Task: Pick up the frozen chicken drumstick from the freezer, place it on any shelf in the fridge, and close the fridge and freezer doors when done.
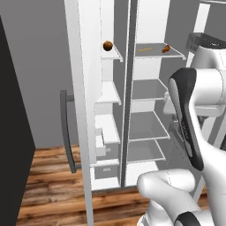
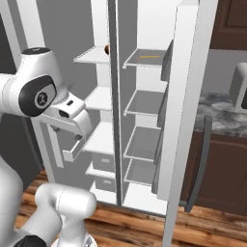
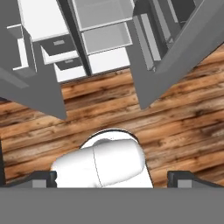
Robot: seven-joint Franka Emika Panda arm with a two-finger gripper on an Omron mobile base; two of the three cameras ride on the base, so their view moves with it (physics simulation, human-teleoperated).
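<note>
Claw (image 3: 112, 177): its two dark tips sit far apart at the bottom corners of the hand view, so it's spread wide w/ nothing between them; the tips are cut off by the frame edge. In the right base view the hand is seen at the left, in front of the freezer shelves; in the left base view it's hard to make out.

The frozen chicken drumstick (image 1: 166, 49) lies well above the claw and further in, on the top grey shelf (image 1: 172, 54) of the fridge (image 1: 152, 95), near the shelf's right end. It's tiny, so its darker end is hard to tell. A thin yellow-orange stick (image 1: 144, 49) lies on the same shelf, apart from it to the left. In the right base view the fridge door's edge hides that end of the shelf; the stick (image 2: 148, 56) is seen there.

A round brown ball (image 1: 107, 45) sits on the top white shelf of the freezer (image 1: 107, 114), also high above the claw; the centre divider half hides it in the right base view.

Both doors stand open: freezer door (image 1: 81, 101) w/ dark bar handle on the left, fridge door (image 2: 185, 111) on the right, top cut off by frame.

Below the claw: wood plank floor (image 3: 175, 127), w/ the lower drawers and door bottoms beyond it. Grey wall behind the unit. To the right, a dark cabinet w/ speckled stone surface (image 2: 219, 113); a pale appliance on it is cut off at the edge.
</note>
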